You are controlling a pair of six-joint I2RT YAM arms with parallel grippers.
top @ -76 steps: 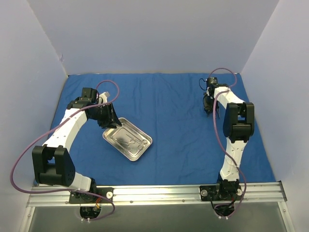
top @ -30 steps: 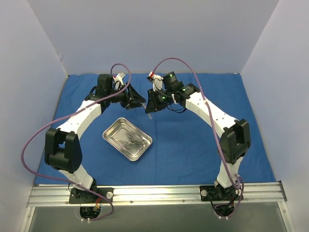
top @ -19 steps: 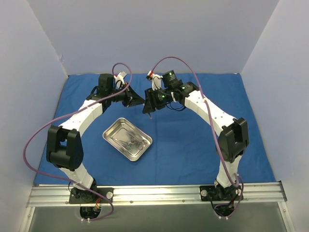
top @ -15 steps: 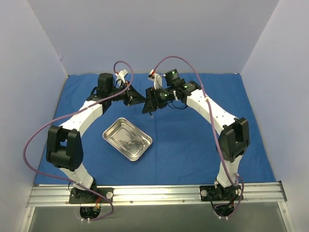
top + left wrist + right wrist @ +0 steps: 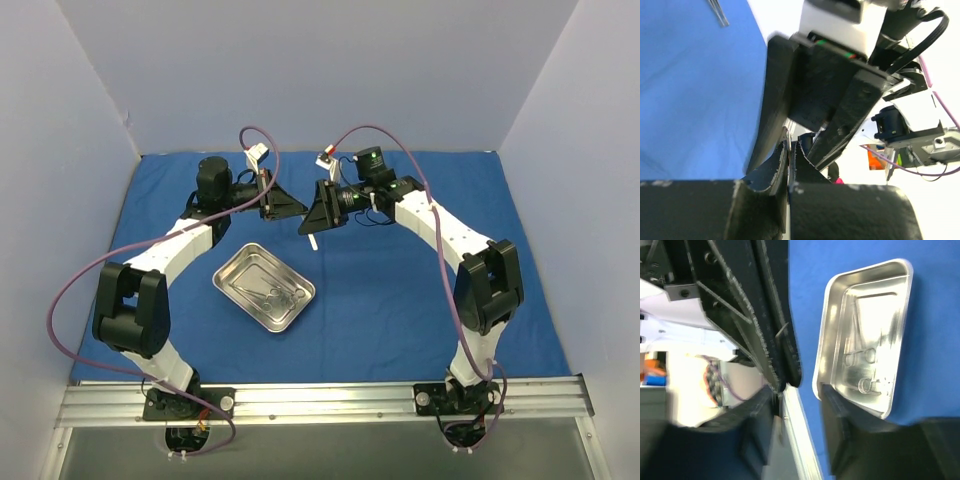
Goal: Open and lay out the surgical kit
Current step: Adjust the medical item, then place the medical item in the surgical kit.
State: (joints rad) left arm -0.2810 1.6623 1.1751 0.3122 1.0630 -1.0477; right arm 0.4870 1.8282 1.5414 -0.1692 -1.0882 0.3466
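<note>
- Blue cloth wrap [image 5: 400,290]: lies open and flat across the table; its near edge is partly hidden by the arm bases.
- Steel tray [image 5: 240,278]: sits on the cloth, left of centre, well below both grippers. The right wrist view cuts off one corner behind a blurred finger.
- Left gripper [image 5: 290,208]: held above the cloth, tip to tip with the right gripper [image 5: 312,218]. Its jaws are pressed together. A pale sliver shows at the seam; I cannot tell what it is.
- Right gripper: jaws apart, its fingers [image 5: 836,407] dark and blurred in its own camera. A thin, blurred strip can be made out between them.
- Instruments [image 5: 272,293]: lie in the tray, ring handles visible, number unclear.
- Thin pale strip [image 5: 312,240]: pokes out below the right gripper; what holds it is hidden.
</note>
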